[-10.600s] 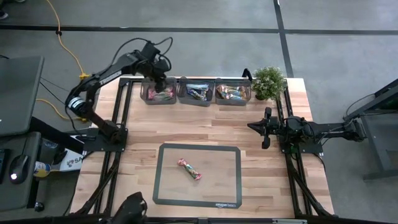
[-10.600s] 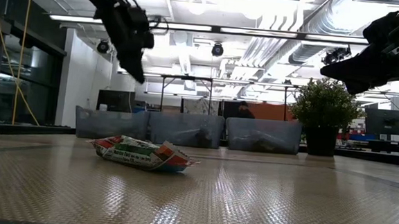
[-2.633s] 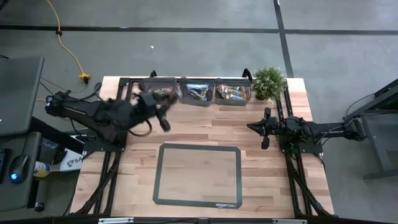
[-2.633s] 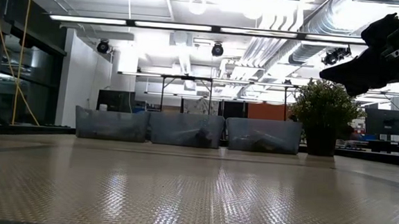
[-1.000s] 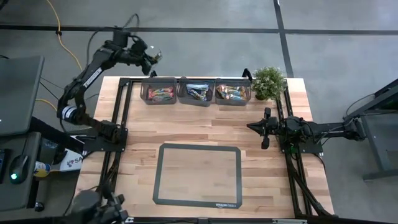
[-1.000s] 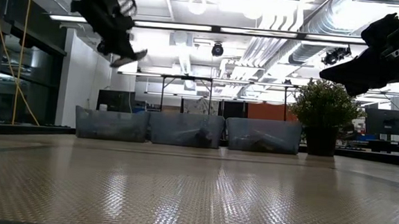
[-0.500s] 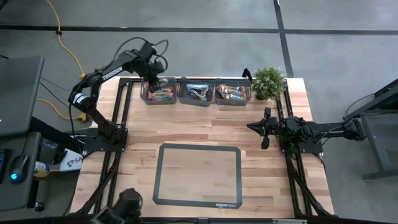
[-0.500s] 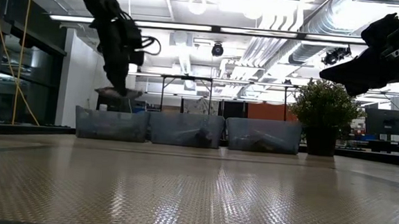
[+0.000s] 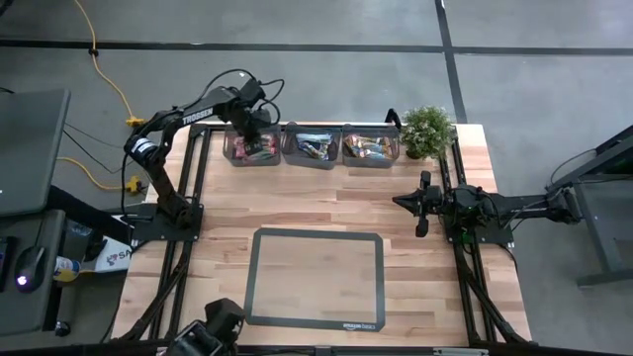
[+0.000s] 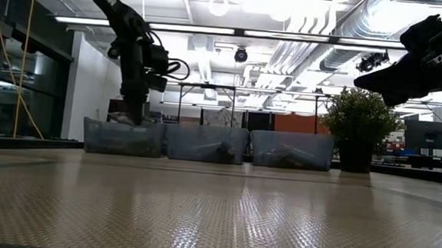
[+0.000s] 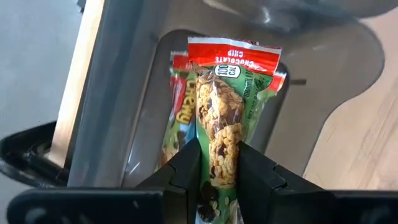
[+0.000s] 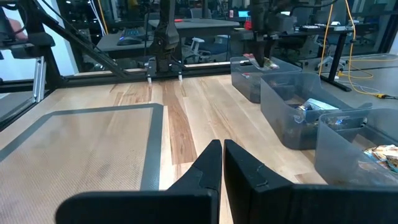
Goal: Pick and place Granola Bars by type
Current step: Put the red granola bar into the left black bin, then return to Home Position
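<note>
My left gripper (image 9: 247, 135) points down over the leftmost of three grey bins (image 9: 252, 150) at the table's far edge, shut on a granola bar (image 11: 227, 106) with a green and red wrapper. In the low view the gripper (image 10: 133, 117) reaches the bin's rim (image 10: 125, 123). Another red-green bar (image 11: 179, 115) lies on the bin floor beneath. The middle bin (image 9: 312, 146) and right bin (image 9: 370, 146) hold other bars. My right gripper (image 9: 399, 201) waits shut at the table's right side, above the wood (image 12: 222, 155). My left gripper pinches the bar between its two fingers (image 11: 189, 165), on the long sides (image 11: 217, 158) of the half nearer the wrist. The fingers come from above, and the bar runs along them. Its red end (image 11: 233, 56) points down into the bin; whether it touches anything there, I cannot tell.
A small potted plant (image 9: 427, 129) stands right of the bins. A dark-framed mat (image 9: 315, 277) lies bare on the wood at the table's near middle. Black frame rails run along both sides of the table.
My left gripper has come down from high beyond the table's far left corner toward the left bin, carrying the bar. It has tipped from nearly level to pointing steeply down. The bar now hangs at the bin's rim.
</note>
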Controlling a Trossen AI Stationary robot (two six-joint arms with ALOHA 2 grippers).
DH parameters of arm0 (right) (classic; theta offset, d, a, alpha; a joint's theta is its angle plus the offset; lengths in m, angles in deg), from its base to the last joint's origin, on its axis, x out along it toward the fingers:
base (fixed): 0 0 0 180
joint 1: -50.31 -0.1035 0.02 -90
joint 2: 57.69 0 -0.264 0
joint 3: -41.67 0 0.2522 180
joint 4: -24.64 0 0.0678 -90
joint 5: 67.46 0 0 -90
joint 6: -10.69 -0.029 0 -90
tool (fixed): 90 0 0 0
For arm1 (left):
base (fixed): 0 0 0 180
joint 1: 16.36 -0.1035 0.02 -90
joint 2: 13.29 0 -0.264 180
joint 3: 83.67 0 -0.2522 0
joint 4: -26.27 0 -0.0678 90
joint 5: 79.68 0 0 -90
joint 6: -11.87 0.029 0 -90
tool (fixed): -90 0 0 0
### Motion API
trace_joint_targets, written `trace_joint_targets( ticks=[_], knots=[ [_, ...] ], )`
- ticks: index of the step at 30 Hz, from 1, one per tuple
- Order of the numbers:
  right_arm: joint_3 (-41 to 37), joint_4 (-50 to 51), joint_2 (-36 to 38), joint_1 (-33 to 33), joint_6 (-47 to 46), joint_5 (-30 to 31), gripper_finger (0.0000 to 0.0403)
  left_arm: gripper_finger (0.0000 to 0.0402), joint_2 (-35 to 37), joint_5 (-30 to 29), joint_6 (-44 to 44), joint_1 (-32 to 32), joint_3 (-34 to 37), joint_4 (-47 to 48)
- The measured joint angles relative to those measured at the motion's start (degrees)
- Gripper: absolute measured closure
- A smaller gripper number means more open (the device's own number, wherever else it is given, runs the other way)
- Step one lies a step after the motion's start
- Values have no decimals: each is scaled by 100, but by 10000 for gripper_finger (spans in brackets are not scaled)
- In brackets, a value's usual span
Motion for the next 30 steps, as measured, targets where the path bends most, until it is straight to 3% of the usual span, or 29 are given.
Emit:
trace_joint_targets(
  ticks=[4,11,16,22,30],
  knots=[
    [0,0,0,0,0,0,402,308,-1,142,27,4,0,-147],
    [0,0,0,1,0,0,402,215,-1,-180,27,4,21,-95],
    [0,0,0,0,0,-1,402,184,97,354,0,0,28,32],
    [0,0,0,0,0,0,402,208,675,1318,-304,4,29,-51],
    [0,0,0,1,0,-1,402,286,1737,3019,-1020,182,28,-533]
  ],
)
